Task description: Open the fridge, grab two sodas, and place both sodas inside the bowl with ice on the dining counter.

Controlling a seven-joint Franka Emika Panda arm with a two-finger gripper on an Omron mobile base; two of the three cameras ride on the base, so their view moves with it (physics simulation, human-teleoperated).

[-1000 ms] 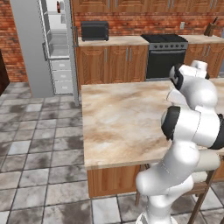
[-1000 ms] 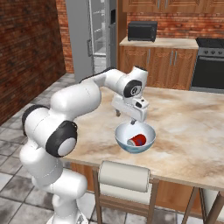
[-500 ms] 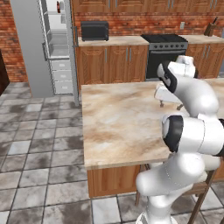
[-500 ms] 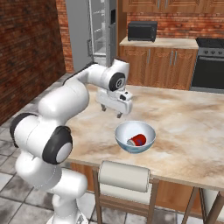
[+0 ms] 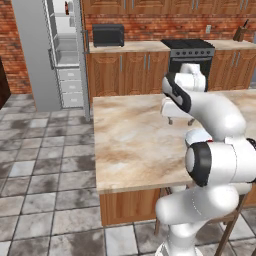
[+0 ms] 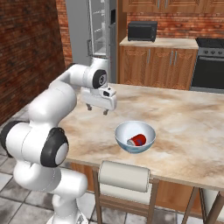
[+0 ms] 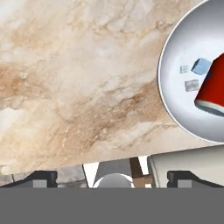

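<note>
Now my end effector [image 6: 97,109] hangs open and empty above the table [image 6: 183,118], beside the bowl [image 6: 135,136], where the red can [image 6: 137,140] lies on ice. The fridge [image 6: 97,30] stands open beyond. For the can, I should lift clear and avoid clipping the bowl's rim.

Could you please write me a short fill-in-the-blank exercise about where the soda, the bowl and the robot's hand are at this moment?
1. The red can lies inside the ____.
2. The bowl stands on the ____ counter.
3. The hand hovers beside the bowl with its jaws ____ and nothing between them.
4. The fridge door stands ____.

Missing words: bowl; dining; open; open
</note>
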